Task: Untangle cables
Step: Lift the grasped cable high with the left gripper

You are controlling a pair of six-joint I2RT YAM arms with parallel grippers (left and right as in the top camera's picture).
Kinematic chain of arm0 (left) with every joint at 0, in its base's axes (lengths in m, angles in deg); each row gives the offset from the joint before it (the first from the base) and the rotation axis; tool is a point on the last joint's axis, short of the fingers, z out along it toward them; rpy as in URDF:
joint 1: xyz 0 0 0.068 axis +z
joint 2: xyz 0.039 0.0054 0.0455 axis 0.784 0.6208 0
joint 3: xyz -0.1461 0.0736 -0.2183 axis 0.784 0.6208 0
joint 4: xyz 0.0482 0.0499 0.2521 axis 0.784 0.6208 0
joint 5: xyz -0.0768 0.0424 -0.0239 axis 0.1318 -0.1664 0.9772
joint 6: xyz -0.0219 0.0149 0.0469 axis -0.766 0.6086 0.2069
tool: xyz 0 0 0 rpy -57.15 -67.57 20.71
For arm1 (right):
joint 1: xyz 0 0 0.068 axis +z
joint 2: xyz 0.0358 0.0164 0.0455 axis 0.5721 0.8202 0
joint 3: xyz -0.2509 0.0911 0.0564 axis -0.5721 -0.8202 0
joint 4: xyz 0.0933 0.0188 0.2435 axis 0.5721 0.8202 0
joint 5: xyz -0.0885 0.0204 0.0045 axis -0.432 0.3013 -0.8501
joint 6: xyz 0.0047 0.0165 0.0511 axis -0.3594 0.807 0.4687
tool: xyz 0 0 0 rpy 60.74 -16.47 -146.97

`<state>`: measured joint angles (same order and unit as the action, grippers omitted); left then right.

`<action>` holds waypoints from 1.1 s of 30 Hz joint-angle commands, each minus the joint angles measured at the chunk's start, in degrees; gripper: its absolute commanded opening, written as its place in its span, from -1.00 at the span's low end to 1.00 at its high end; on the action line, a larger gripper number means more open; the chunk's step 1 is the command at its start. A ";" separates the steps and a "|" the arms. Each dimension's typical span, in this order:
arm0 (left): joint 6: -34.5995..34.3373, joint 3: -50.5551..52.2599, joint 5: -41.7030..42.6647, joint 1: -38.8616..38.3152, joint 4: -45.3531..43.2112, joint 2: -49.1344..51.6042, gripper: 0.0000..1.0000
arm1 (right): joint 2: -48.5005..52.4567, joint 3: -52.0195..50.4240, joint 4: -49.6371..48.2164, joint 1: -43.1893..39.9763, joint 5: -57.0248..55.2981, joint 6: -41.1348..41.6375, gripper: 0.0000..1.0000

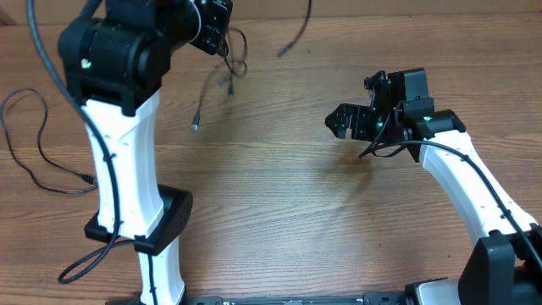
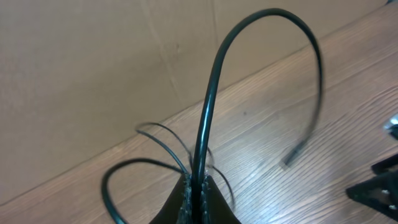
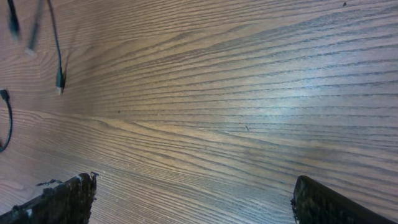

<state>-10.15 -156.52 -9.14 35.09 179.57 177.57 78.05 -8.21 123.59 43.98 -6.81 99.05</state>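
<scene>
A black cable (image 2: 208, 106) is clamped between the shut fingers of the left gripper (image 2: 198, 199), raised over the far side of the wooden table (image 1: 279, 220). Tangled cables (image 1: 227, 72) are hung beside it. The right gripper (image 3: 193, 202), at the right, is spread wide, with nothing held. A loose cable (image 1: 85, 178) is laid at the left edge.

White arm links (image 1: 127, 169), black joints (image 1: 106, 51), green lights (image 1: 428, 119)

Table (image 3: 236, 93): wood, clear grain, smooth w/ soft sheen. Cables (image 2: 211, 93): black plastic sheath, glossy, smooth. My right fingers (image 3: 65, 199): matt black, rough at edges. Wall (image 2: 81, 62): matt brown cardboard. My arm shells (image 1: 123, 169): white plastic, smooth.
</scene>
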 commanded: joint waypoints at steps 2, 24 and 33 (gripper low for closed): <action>-4.37 -0.81 2.08 -0.52 -0.39 -2.21 -0.92 | 0.07 -0.44 -0.59 -0.13 -0.04 -0.04 1.00; -8.13 -0.68 5.81 -0.55 0.31 -2.08 -0.91 | 0.07 -0.42 -24.57 -0.13 38.10 6.71 0.99; -8.79 -0.68 8.79 -0.55 0.28 -2.08 -0.91 | 0.07 -0.42 -35.82 -0.02 50.75 12.26 1.00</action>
<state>-17.38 -156.52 -2.04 35.09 180.14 176.55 78.05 -8.36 88.92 43.98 37.15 108.58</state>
